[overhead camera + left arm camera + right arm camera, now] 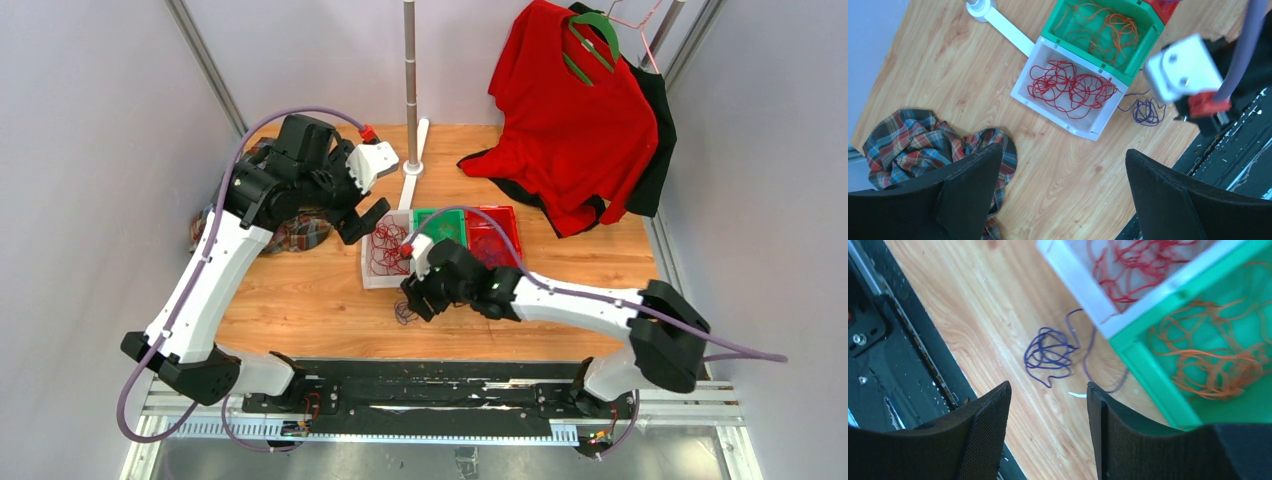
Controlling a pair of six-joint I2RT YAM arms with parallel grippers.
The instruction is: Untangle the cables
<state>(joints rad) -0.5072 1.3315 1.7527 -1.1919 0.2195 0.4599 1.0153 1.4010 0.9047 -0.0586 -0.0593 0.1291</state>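
hovering: right claw parted, empty, over purple cable on counter | left claw wide, empty | red cables in white bin | orange cables in green bin

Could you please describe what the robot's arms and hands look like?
The left arm and right arm have white links between bulky black joints. A lilac hose loops along each, ending in a red connector beside a white wrist housing. The left hand and right hand each have two black, wedge-shaped, finely textured fingers.
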